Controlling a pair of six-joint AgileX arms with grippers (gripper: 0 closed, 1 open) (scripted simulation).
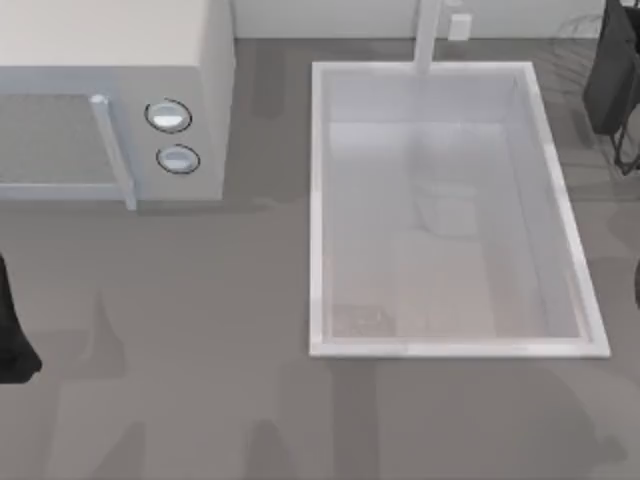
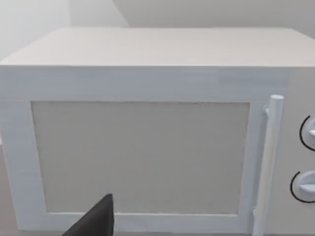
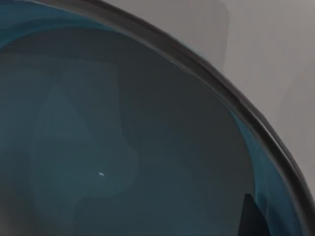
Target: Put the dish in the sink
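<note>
Sitting at the middle-right of the grey desk (image 1: 200, 400), the sink (image 1: 320, 200) is a white rectangular basin with a raised rim and a pale glossy bottom. A white faucet post (image 1: 428, 35) rises at its far edge. Nothing lies inside the basin.

A white microwave (image 1: 110, 60) stands at the far left of the desk, well apart from the sink, with two round knobs (image 1: 168, 116) on its front beside a vertical bar handle (image 1: 112, 150). The left wrist view faces this microwave (image 2: 147, 123) squarely: door panel, handle (image 2: 269, 162) and knob edges (image 2: 307, 132) are visible.

The left arm (image 1: 12, 330) sits at the left edge of the top view, parked low beside the desk. A dark finger tip (image 2: 96, 221) enters the left wrist view; whether the left jaws are released or clenched cannot be told.

The right arm (image 1: 612, 70) appears at the far right corner of the top view, beyond the sink's rim. The right wrist view looks closely into the dish (image 3: 123, 147): teal-blue wall, dark inside, a dark rim line (image 3: 221, 88) curving across, with grey surface beyond it. A dark finger tip (image 3: 252, 219) shows against the dish's inside. Whether the right jaws are grasping the dish cannot be told.
</note>
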